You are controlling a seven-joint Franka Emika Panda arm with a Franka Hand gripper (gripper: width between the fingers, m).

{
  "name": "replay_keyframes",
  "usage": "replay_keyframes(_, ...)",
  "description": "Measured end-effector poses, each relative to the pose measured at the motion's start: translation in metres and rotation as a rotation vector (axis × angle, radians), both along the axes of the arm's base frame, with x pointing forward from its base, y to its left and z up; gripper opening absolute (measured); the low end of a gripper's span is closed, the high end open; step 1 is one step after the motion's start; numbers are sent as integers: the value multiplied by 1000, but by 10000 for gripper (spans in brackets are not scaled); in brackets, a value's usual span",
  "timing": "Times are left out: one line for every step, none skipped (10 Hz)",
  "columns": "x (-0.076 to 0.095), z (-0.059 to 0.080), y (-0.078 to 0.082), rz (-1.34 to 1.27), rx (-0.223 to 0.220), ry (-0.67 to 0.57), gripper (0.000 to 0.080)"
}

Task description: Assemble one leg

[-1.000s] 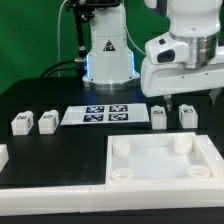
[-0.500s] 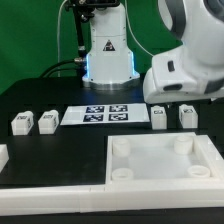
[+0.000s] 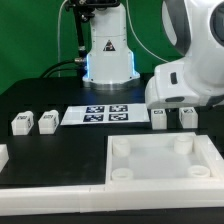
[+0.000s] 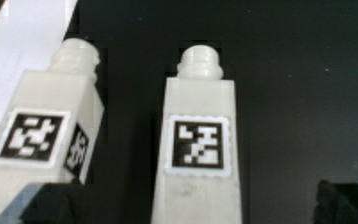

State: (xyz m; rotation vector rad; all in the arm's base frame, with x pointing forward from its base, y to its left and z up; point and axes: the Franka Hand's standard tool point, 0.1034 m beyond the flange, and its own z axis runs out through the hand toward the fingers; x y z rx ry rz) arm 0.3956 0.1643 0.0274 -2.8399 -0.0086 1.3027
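While the arm [image 3: 190,75] hangs over the pair of legs on the exterior view's right, you are at the approach to the pick, and nothing is gripped yet. The wrist view shows the fingers [image 4: 350,200] spread wide, with dark tips on either side of the leg [image 4: 202,130]. It lies flat on the worktop [image 3: 30,100], tag face up, its rounded peg end pointing away from the fingers. A second leg [image 4: 51,120] lies just beside it, parallel, and one fingertip sits close over that neighbour.

Your next move looks to be a straight descent with the leg kept centred, then a close on its long sides. Mind the narrow gap, since a finger could nudge the neighbour. The panel [image 3: 160,160] with its corner sockets lies near, in front of the pair. Two more legs [image 3: 46,122] lie well apart on the exterior view's left.
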Motion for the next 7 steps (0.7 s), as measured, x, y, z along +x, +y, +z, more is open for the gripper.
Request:
replay_keyframes(-3,-5,3,5,0,1,649)
replay_keyframes(-7,-9,4,8,-2,5,649)
replay_keyframes(-11,-12,4,9,-4,14,649)
replay_keyframes(-12,-14,4,9,-4,19,649)
replay_keyframes(-12,-14,4,9,-3,18,649)
replay_keyframes(-12,-14,4,10,-3,18,649)
replay_keyframes(-12,-14,4,10,-3,19,537)
